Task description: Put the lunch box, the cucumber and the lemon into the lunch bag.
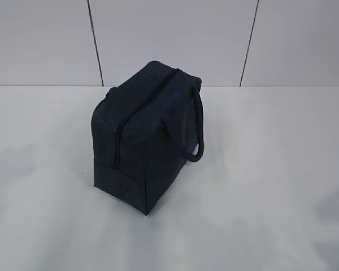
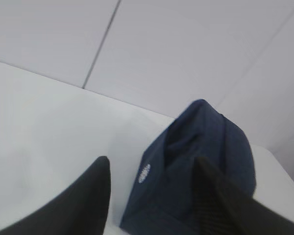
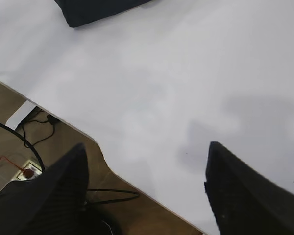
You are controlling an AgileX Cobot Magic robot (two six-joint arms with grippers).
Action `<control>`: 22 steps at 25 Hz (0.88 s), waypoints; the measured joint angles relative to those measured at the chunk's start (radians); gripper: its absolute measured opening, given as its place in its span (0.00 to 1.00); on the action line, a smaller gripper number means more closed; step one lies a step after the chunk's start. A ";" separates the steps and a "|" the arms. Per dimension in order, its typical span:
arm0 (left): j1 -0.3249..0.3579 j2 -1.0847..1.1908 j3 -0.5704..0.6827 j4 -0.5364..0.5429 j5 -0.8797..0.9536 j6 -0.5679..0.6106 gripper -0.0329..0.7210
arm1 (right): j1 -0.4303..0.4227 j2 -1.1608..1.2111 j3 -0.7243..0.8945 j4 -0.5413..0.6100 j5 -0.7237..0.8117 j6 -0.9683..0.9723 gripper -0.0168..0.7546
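Observation:
The dark navy lunch bag [image 1: 144,135] stands on the white table [image 1: 260,186], zipper line running along its top, one looped handle hanging at its right side. It also shows in the left wrist view [image 2: 196,171] with its small white logo, and its corner shows in the right wrist view [image 3: 95,10]. My left gripper [image 2: 152,169] is open and empty, held above the table in front of the bag. My right gripper [image 3: 147,156] is open and empty over the table's front edge. The lunch box, cucumber and lemon are out of view. Neither gripper shows in the exterior view.
The table's front edge [image 3: 103,161] has a curved notch; below it are the floor, black cables [image 3: 19,132] and a socket strip. A pale panelled wall [image 1: 169,39] stands behind the table.

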 joint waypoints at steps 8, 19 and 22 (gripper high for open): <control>0.000 0.000 0.083 -0.185 0.121 0.038 0.53 | 0.000 0.000 0.000 -0.001 -0.002 0.000 0.77; 0.000 0.000 0.083 -1.116 0.155 1.126 0.53 | 0.000 0.000 0.000 -0.001 -0.004 0.000 0.77; 0.000 0.000 0.083 -1.402 0.153 1.454 0.53 | 0.000 0.000 0.000 -0.001 -0.004 0.000 0.77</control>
